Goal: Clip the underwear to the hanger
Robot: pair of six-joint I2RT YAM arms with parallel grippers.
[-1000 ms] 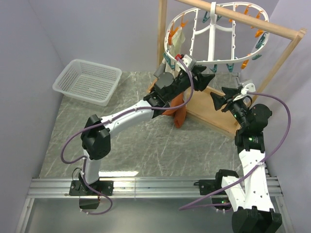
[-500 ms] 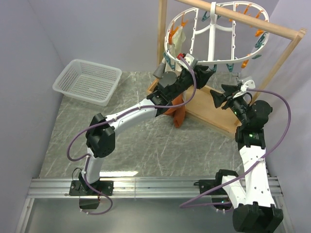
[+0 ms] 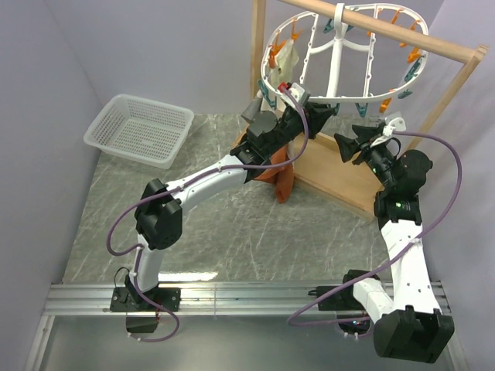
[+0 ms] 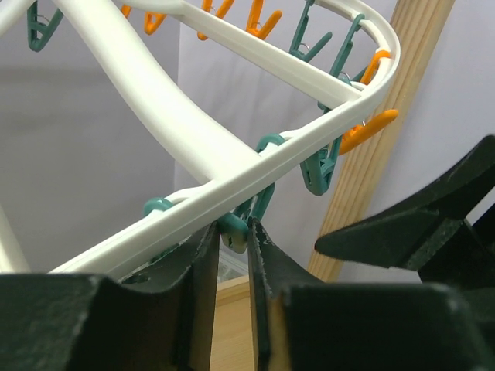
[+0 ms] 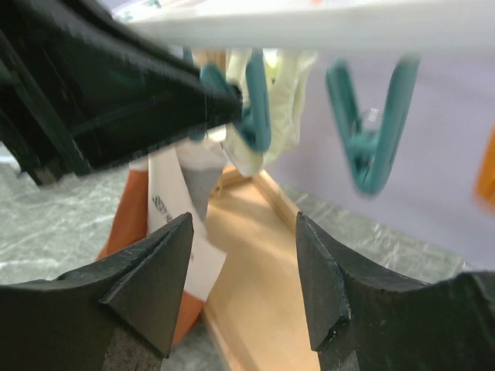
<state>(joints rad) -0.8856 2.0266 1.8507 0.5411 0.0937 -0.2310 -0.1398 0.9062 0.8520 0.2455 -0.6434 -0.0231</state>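
**Top external view:** one hanger (image 3: 338, 99) is hanging from the rod of one wooden frame (image 3: 387, 28), its near rim sitting just above both grippers; one cream cloth (image 3: 285, 59) is dangling at its left rim. The left gripper (image 3: 323, 114) is reaching up to that near rim; the right gripper (image 3: 349, 142) is hovering just beside it on the right, not touching. One underwear (image 3: 284, 182) is hanging below the left forearm, its lower end by the near edge of the frame's base board; its upper end is hiding behind the arm, so what is holding it cannot be told. One white mesh basket (image 3: 100, 117) is sitting far left, well apart; the bare marble table (image 3: 224, 224) is lying open between basket, arm bases and near edge; walls are closing in left and right.

**Left wrist view:** the left gripper's fingers (image 4: 197, 267) are standing almost together, leaving a thin slit and pinching one teal clothespin (image 4: 232, 232) dangling under the hanger's rim; the right gripper's black finger is pointing in from the right, near but apart; the frame's upright is rising just behind.

**Right wrist view:** the right gripper is gaping wide, gripping nothing; two teal pins are showing under the blurred rim, one at the left gripper's tip, a second clothespin (image 5: 375, 131) hanging free to its right; the underwear is hanging low left, a white label showing.
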